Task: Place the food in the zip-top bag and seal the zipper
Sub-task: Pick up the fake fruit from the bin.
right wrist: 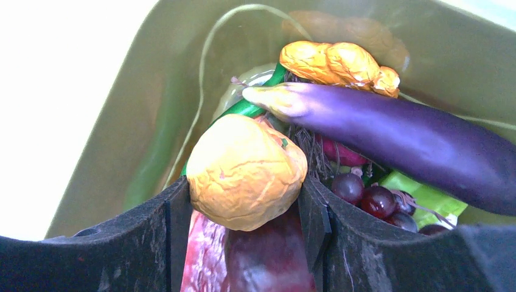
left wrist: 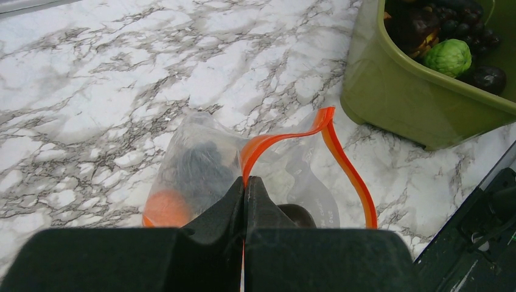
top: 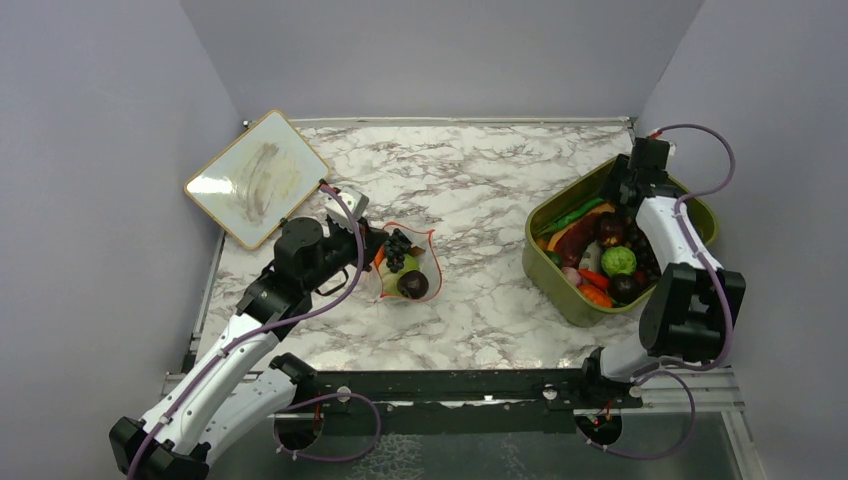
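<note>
While left gripper [left wrist: 244, 185] pinches zipper [left wrist: 348, 167] edge | right gripper [right wrist: 242, 185] clasps orange piece [right wrist: 240, 161]

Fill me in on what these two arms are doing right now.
The left gripper is pinched shut on the zipper of the zip-top bag, which lies on the marble table with its mouth open, not yet sealed. The bag already holds grapes and a brown round piece. The right gripper is down in the olive-green bin, its fingers closed on either side of a wrinkled orange piece among the other toy food.
</note>
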Robot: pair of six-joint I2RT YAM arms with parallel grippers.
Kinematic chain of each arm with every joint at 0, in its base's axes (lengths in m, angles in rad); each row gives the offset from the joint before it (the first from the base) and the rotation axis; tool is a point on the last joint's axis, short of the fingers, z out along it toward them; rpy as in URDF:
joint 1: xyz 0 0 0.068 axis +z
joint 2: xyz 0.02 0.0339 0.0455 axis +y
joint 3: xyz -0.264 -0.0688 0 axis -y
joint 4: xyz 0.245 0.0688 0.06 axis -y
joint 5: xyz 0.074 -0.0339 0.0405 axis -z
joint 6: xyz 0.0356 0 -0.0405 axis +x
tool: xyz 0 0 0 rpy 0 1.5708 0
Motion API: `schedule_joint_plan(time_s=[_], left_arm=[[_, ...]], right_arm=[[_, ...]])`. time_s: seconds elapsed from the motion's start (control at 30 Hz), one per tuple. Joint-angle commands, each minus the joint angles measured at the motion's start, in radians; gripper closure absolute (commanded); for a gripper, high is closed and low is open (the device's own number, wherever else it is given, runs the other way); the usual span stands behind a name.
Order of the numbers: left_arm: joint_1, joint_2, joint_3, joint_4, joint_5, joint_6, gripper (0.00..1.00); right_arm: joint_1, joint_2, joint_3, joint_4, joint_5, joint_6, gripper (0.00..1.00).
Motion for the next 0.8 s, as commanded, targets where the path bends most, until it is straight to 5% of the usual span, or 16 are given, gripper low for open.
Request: schedule_joint_plan(time_s=[0.0,0.77], left_arm=[[-0.006,-0.010,-0.015,0.017,-0.018,0.005,1.00],[-0.007,0.009,-0.003,0.029,-0.009,-0.035,1.00]], right_arm=[[-0.004,-0.094,-0.026,-0.014,-0.049,0.022,0.56],[0.123,-0.391,0.056,-0.225,-0.106,0.030,0.59]])
